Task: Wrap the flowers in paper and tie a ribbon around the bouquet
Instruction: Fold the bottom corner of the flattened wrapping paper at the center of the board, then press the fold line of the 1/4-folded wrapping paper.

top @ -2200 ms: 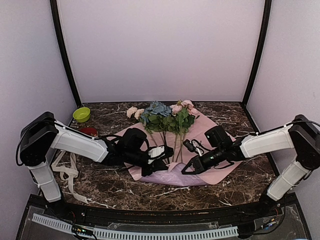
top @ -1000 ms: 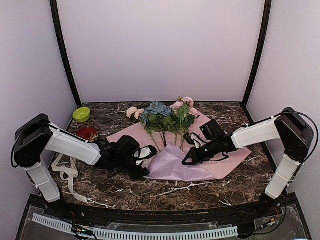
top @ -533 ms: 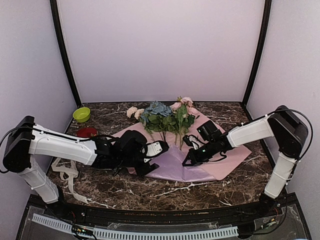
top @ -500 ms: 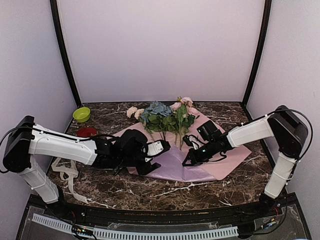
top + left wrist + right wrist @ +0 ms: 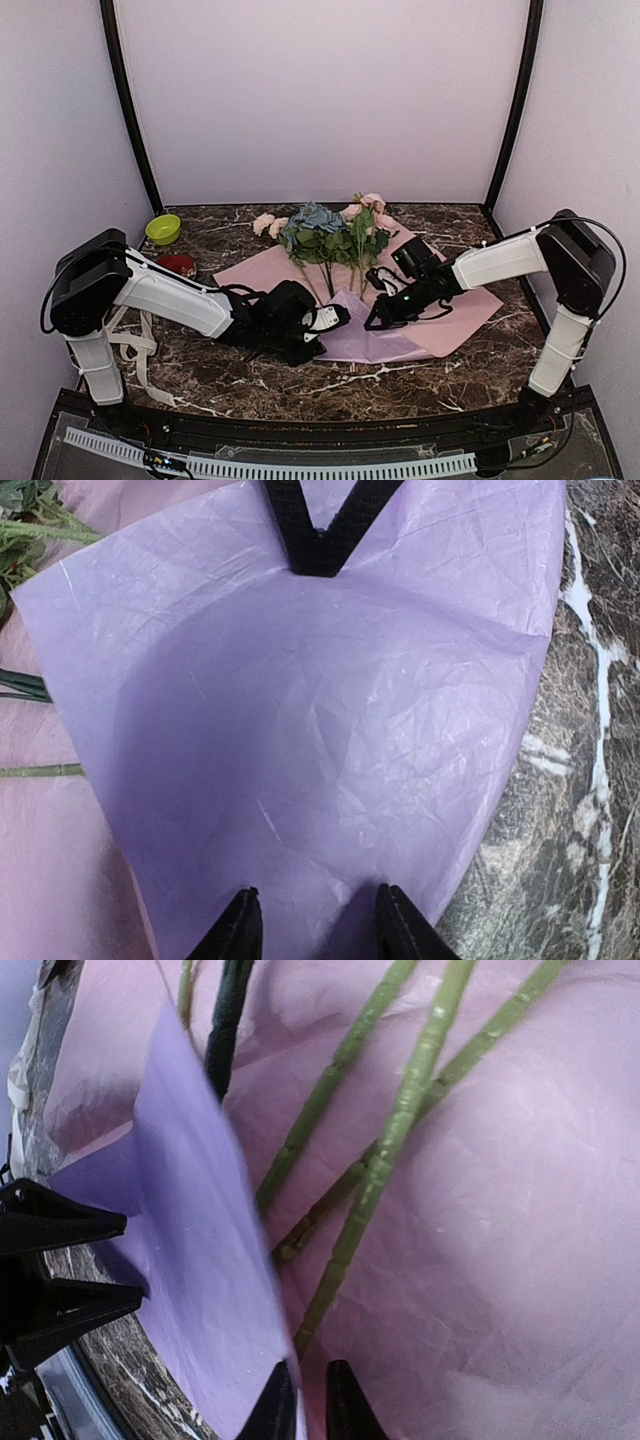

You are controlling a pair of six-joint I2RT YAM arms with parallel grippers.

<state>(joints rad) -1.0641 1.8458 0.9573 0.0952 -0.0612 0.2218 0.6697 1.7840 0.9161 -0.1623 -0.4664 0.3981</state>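
The paper lies pink face up on the marble table, its near corner turned over as a lilac flap above the stems; the flowers rest on it with their heads toward the back wall. Your left gripper is released, its jaws apart and astride the flap's near edge, with paper between the tips. Your right gripper is at the flap's other edge, jaws only a sliver apart with the paper's edge in the gap; you cannot tell whether it is pinching. The two grippers face each other across the flap, near but apart; the stem ends lie just beside the right fingertips. The ribbon lies by the left arm's base, well apart from the paper; the red cup and green bowl sit at the far left. Against half a second ago, the left gripper has come nearer the front edge, and its shoulder has swung inward; the right arm has barely shifted.
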